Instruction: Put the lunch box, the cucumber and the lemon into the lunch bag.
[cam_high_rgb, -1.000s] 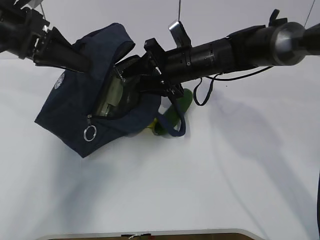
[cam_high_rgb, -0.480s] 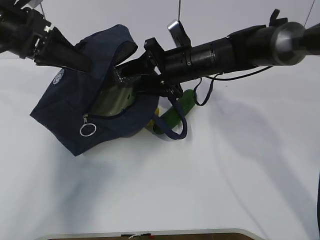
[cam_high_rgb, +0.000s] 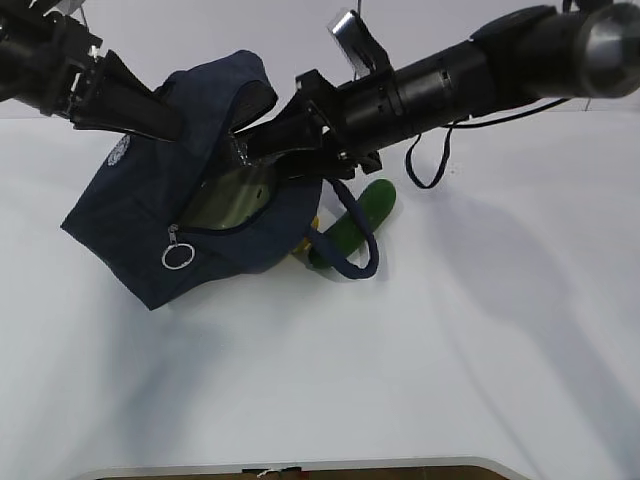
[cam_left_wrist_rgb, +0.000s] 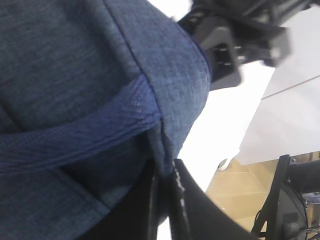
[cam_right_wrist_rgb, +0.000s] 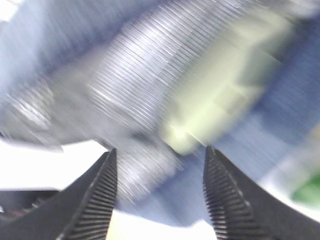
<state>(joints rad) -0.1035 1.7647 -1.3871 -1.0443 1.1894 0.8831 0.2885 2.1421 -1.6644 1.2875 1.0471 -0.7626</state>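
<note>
The navy lunch bag lies tilted on the white table, its mouth open toward the right. My left gripper is shut on the bag's upper edge and holds it up; in the left wrist view its jaws pinch the blue fabric. The lunch box sits inside the bag, its pale green lid blurred against the foil lining. My right gripper is open and empty at the bag's mouth. The cucumber lies beside the bag. The lemon peeks out under the bag's edge.
One bag handle loops over the cucumber's near end. The zipper's metal ring pull hangs at the bag's front. A black cable dangles from the right arm. The table's front edge runs along the bottom.
My right gripper has let go of the lunch box inside the bag. The bag has shifted slightly left.
</note>
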